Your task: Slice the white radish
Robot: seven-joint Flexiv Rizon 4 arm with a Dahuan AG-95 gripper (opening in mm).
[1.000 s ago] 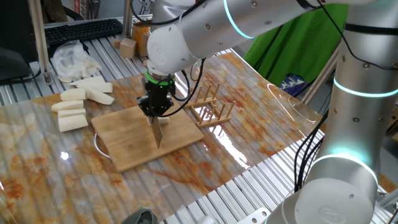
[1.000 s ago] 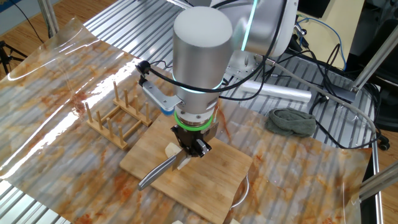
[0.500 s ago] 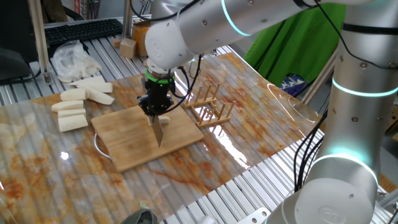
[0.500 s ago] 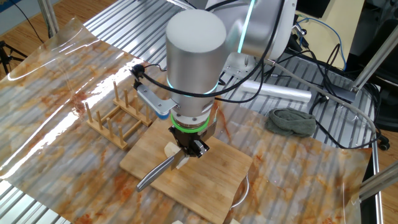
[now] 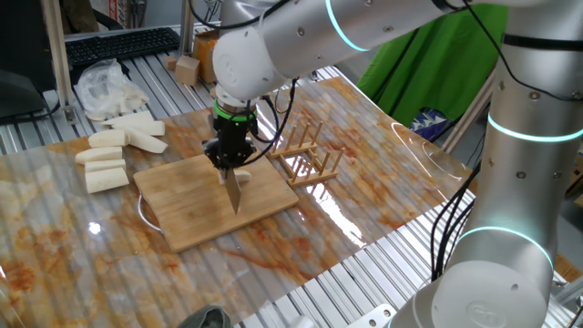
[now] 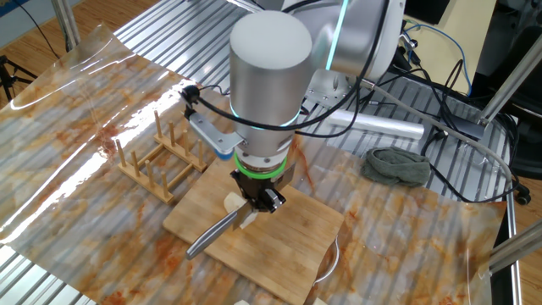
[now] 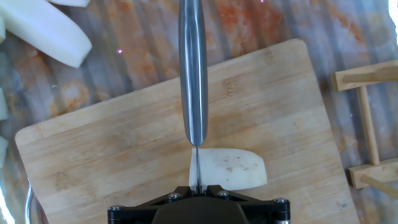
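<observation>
My gripper (image 5: 228, 161) (image 6: 259, 202) (image 7: 198, 188) is shut on the blade of a steel knife (image 5: 232, 191) (image 6: 213, 235) (image 7: 193, 74) and points down at the bamboo cutting board (image 5: 187, 208) (image 6: 292, 241) (image 7: 106, 149). The white radish (image 7: 233, 169) (image 6: 230, 202) (image 5: 242, 176) is a small pale chunk lying on the board right under the gripper. In the hand view the blade runs across the chunk's left part. I cannot tell how deep the blade sits in it.
Larger radish sticks (image 5: 114, 150) (image 7: 53, 37) lie left of the board, near a white plastic bag (image 5: 105, 87). A wooden rack (image 5: 308, 155) (image 6: 161, 157) (image 7: 367, 124) stands on the board's other side. A grey cloth (image 6: 396, 166) lies at the front of the table. A keyboard (image 5: 118, 44) is at the back.
The arm has hardly moved, and the knife has stayed over the chunk. The grip has not changed.
</observation>
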